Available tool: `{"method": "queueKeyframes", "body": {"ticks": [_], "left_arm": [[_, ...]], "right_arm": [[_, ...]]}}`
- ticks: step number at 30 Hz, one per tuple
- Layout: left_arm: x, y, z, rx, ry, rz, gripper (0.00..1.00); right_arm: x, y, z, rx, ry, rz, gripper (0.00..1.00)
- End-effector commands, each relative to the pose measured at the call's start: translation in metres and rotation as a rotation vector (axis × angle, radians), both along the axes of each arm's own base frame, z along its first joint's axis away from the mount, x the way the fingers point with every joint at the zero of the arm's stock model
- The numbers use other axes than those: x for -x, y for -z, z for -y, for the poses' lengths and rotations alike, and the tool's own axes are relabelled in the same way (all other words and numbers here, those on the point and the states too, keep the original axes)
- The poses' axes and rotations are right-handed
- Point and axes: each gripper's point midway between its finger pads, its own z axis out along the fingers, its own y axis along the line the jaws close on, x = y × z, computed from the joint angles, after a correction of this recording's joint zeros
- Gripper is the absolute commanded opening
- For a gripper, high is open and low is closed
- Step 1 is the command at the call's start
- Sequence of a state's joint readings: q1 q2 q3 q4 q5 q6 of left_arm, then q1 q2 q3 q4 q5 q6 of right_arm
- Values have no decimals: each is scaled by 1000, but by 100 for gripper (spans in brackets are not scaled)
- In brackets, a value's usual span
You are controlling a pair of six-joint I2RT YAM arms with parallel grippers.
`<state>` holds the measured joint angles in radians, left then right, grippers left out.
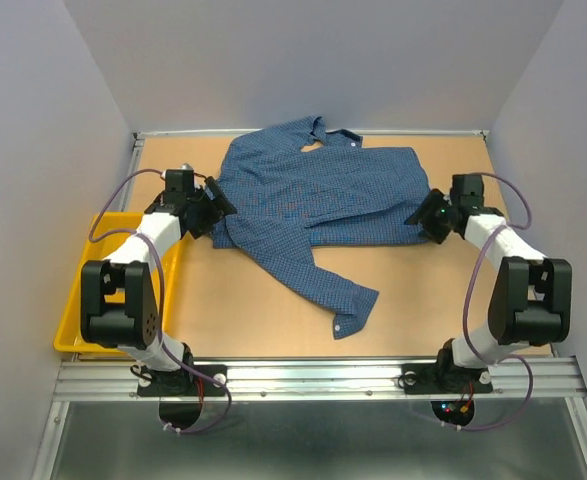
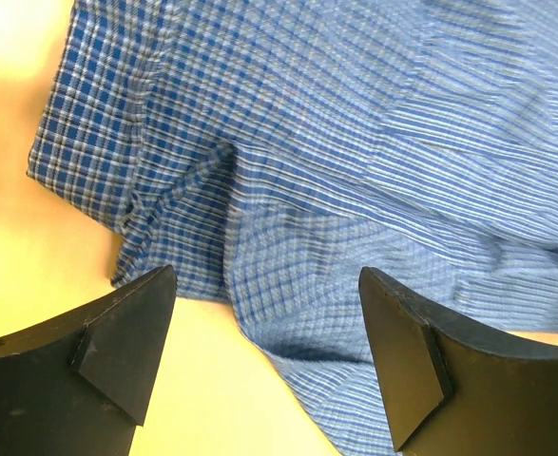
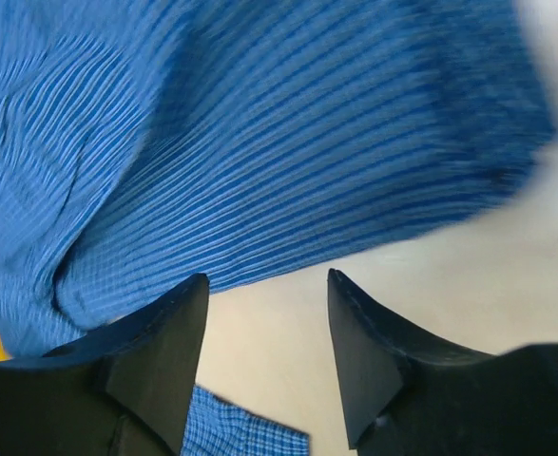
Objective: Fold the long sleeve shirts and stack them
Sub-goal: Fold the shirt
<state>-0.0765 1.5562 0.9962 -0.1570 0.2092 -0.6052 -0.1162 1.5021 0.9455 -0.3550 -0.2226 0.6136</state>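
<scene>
From above, your shirt (image 1: 318, 200) lies spread on the table (image 1: 273, 330), and its loose sleeve could bunch as you fold.

Left wrist: the left gripper (image 2: 264, 285) is parted and empty at the shirt's edge, so a shallow pinch would slip.

Right wrist: the right gripper (image 3: 267, 283) is also parted and empty.

No writing is legible in any view.

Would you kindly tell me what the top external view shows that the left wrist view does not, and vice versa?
Only the top external view: the whole blue checked cotton shirt with its collar and trailing sleeve, the yellow plastic tray, and the right hand. Only the left wrist view: the creases at the shirt's edge, and nothing between the black fingers. Both: the shirt lying on the tan wooden table, and the open left hand.
</scene>
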Motion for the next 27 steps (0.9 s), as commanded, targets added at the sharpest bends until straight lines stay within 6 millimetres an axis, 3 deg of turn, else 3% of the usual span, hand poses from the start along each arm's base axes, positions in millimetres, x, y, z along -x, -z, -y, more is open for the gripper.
{"method": "queueKeyframes", "body": {"ticks": [1, 2, 4, 5, 6, 7, 8, 12, 14, 17, 21, 27], "left_arm": [[11, -16, -1, -6, 22, 39, 91], [14, -16, -1, -14, 27, 38, 92], [19, -15, -7, -49, 32, 39, 93], [20, -16, -8, -62, 32, 39, 94], [22, -17, -11, -76, 30, 42, 94], [26, -15, -16, -102, 27, 36, 94], [27, -15, -17, -111, 27, 39, 95], [36, -22, -22, -138, 23, 62, 96], [41, -25, -24, -150, 22, 69, 96], [47, -24, -26, -158, 24, 66, 96], [53, -24, -26, -159, 25, 66, 96], [58, -18, -27, -160, 26, 51, 96]], "right_arm": [[-28, -43, -71, -36, -306, 185, 60], [-21, -45, -99, -42, -394, 191, 61], [-6, -43, -130, -27, -537, 201, 69], [16, -36, -157, -16, -632, 166, 73], [26, -30, -165, 38, -697, 161, 77], [47, -23, -185, 68, -780, 137, 77], [66, -8, -185, 105, -808, 69, 77], [118, 18, -193, 182, -900, -47, 77], [141, 18, -201, 201, -954, -56, 77], [160, 8, -212, 223, -1005, -25, 77], [168, -2, -211, 276, -999, -14, 77], [201, 15, -202, 289, -1020, -156, 77]]}}
